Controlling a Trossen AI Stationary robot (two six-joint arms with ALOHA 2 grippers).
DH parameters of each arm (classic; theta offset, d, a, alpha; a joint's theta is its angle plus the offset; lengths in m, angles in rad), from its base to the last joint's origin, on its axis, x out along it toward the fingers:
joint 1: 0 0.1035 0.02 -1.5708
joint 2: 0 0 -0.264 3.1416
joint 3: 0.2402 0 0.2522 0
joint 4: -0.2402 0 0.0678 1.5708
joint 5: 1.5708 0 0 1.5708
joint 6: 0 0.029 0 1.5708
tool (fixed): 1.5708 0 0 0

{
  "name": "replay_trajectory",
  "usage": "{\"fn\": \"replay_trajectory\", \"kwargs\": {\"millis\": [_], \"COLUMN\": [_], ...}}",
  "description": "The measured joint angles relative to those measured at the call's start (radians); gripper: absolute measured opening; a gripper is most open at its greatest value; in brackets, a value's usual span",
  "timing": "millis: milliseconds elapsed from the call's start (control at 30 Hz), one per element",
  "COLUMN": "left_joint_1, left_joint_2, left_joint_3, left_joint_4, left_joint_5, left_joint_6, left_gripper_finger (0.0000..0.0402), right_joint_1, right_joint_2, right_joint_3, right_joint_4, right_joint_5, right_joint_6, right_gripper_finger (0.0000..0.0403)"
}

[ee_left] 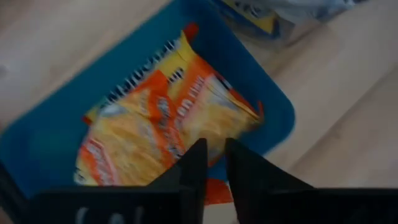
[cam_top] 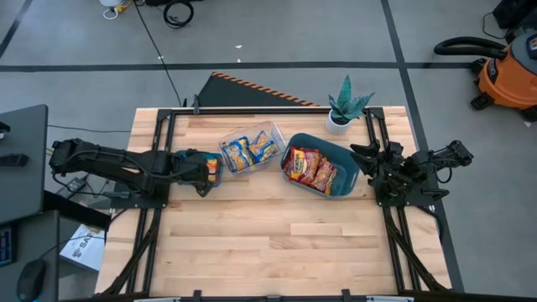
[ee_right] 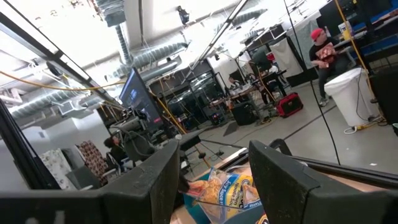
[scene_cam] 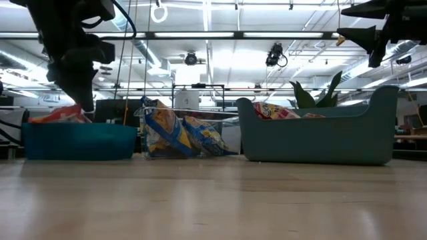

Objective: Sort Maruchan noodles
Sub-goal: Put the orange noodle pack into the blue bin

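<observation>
Left gripper [ee_left: 211,163] over small teal bin, fingers nearly closed, holding nothing.

Bare bench [cam_top: 268,243] in front. Orange-and-yellow packet [ee_left: 161,121] lies in small bin [cam_top: 186,157] beneath that gripper. Blue-and-yellow packets [cam_top: 247,150] fill clear tray [cam_top: 275,132] alongside; red-and-yellow packets [cam_top: 310,168] fill large teal bin [cam_top: 346,157]. Right gripper [ee_right: 211,168] waits raised at right edge, fingers half open. Plant [cam_top: 344,106] behind.

glossy crinkly plastic noodle packets [ee_left: 155,118]; matt wood table [cam_top: 277,235].

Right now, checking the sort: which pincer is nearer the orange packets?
Left. The left pincer hovers over the orange packets; the right pincer waits beyond the large teal bin.
</observation>
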Motion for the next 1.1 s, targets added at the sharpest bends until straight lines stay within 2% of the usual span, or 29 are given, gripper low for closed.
{"fn": "replay_trajectory", "kwargs": {"millis": [133,267,533,633,800,1100], "left_joint_1": [0.000,0.010,0.054,0.067,0.087,0.081], "left_joint_2": [0.000,0.000,0.000,0.000,0.006,0.099], "left_joint_3": [0.000,0.001,0.123,0.166,0.133,-0.012], "left_joint_4": [0.000,-0.003,-0.162,-0.280,-0.398,-0.217], "left_joint_5": [0.055,0.037,0.035,0.042,0.037,0.119], "left_joint_6": [-0.008,0.015,0.058,0.040,-0.031,-0.043], "left_gripper_finger": [0.0098,0.0113,0.0105,0.0100,0.0090,0.0080], "right_joint_1": [0.000,0.000,0.000,0.000,0.000,0.000], "right_joint_2": [0.000,0.000,0.000,0.000,0.000,0.000], "right_joint_3": [0.000,0.000,0.000,0.000,0.000,0.000], "right_joint_4": [0.000,0.000,0.000,0.000,0.000,0.000], "right_joint_5": [0.000,0.000,0.000,0.000,0.000,0.000], "right_joint_6": [0.000,0.000,0.000,0.000,0.000,0.000], "right_gripper_finger": [0.0199,0.0199,0.0199,0.0199,0.0199,0.0199]}}
